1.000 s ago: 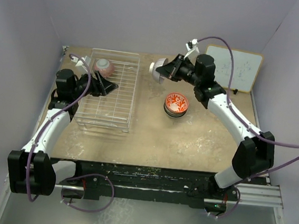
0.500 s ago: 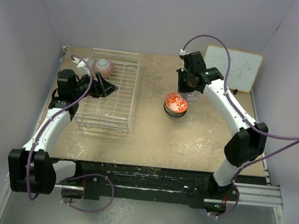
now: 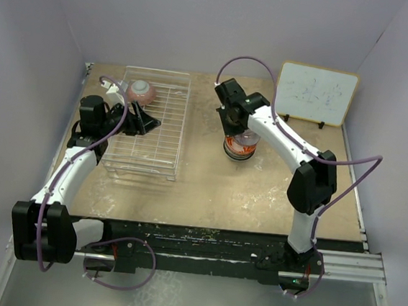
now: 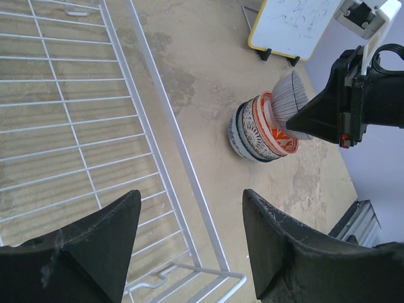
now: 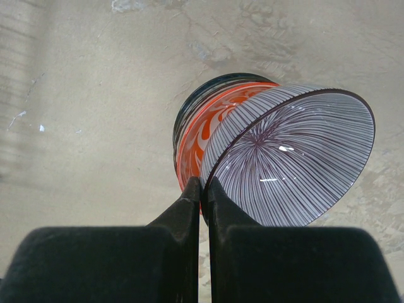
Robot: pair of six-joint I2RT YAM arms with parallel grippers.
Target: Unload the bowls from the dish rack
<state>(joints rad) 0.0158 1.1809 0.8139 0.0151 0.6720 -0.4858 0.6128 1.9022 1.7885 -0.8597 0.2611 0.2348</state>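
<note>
The dish rack [image 3: 152, 130] stands at the left, with a pink bowl [image 3: 142, 90] in its far corner. My left gripper [image 3: 146, 122] is open and empty above the rack's wire floor [image 4: 76, 126], jaws wide apart [image 4: 189, 246]. My right gripper [image 5: 204, 186] is shut on the rim of a purple-striped bowl [image 5: 293, 167]. It holds the bowl tilted, just over a stack topped by a red-orange bowl [image 5: 201, 136]. The stack [image 3: 237, 149] sits on the table right of the rack and also shows in the left wrist view [image 4: 259, 132]. The other bowls can be told apart.
A white framed board [image 3: 317, 93] stands at the back right. The rack's right rail [image 4: 177, 145] runs between my left gripper and the stack. Grey walls close in the table on three sides.
My right arm has swung the striped bowl from the back of the table down to the red-orange stack. My left arm has hardly moved.
</note>
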